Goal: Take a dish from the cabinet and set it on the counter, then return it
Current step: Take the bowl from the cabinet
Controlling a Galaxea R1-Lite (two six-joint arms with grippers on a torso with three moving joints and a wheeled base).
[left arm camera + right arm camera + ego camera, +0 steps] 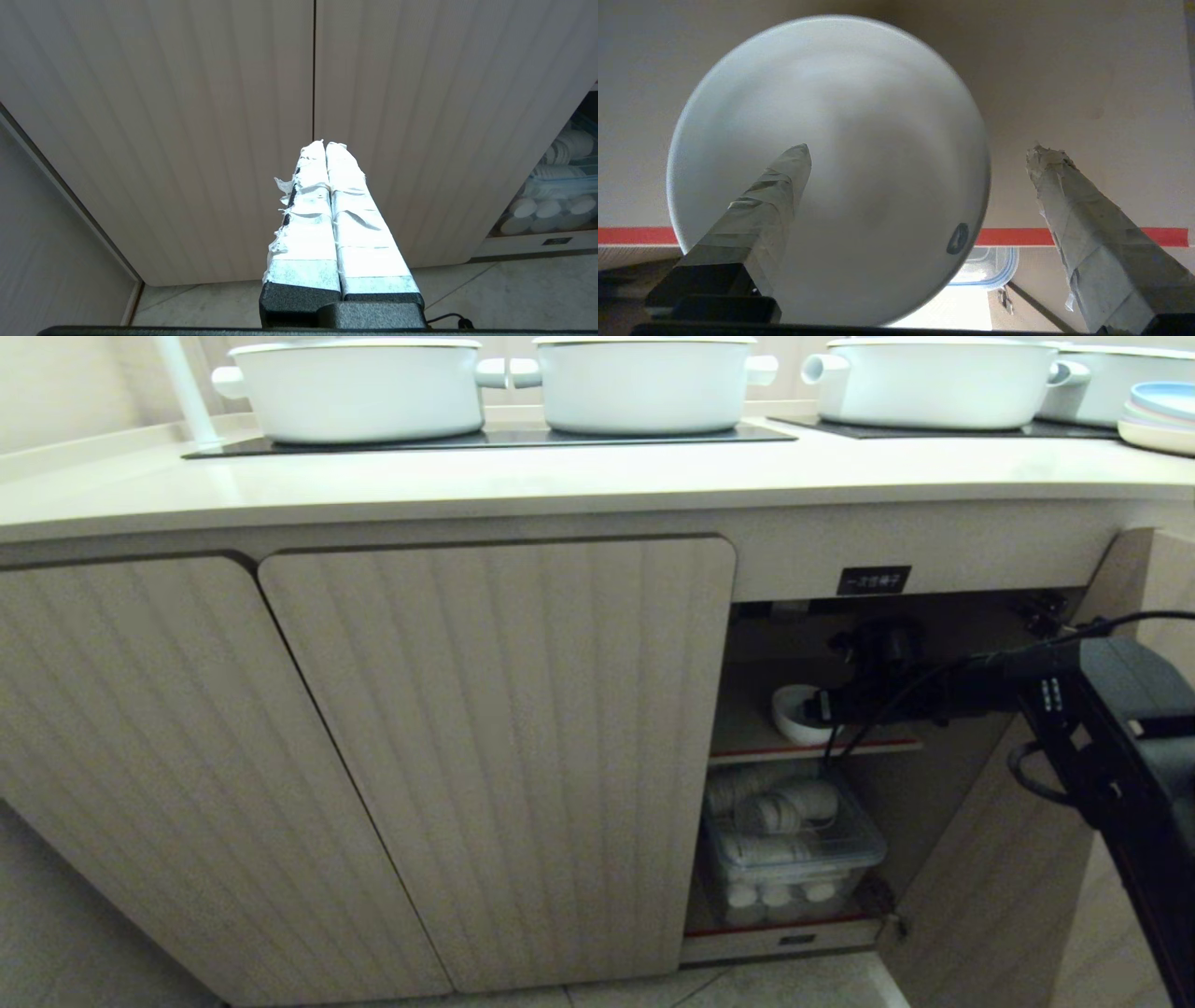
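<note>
While the fluted doors on the left of the cabinet (495, 756) stand closed, its right-hand bay is open, and the right gripper (822, 709) reaches at a downward slant into the upper compartment. Room there is tight: the underside of the counter (560, 476) and a small black label (873, 581) sit just above the arm, the red-edged shelf (812, 749) lies just below the fingers, and the swung-out door (990, 896) flanks the arm on its outer side.

Seen from the right wrist, the two tape-wrapped fingers (770, 205) are spread wide. One lies across the face of the dish (840, 140), the other stands clear of its rim, so the rim falls between them without being pinched. Whether the nearer finger actually touches the glaze cannot be told. The dish rests on the shelf just ahead of the fingertips, overhanging the red edge.

It is a plain white glossy round bowl with a small dark mark near its rim. Below the shelf sits a clear plastic bin (794, 859) of stacked white pieces. White lidded pots (644, 383) stand on black cooktop panels (485, 439) up on the smooth cream counter.

Facing the closed wood-grain doors, the left gripper (325, 145) has its taped fingers pressed together.
</note>
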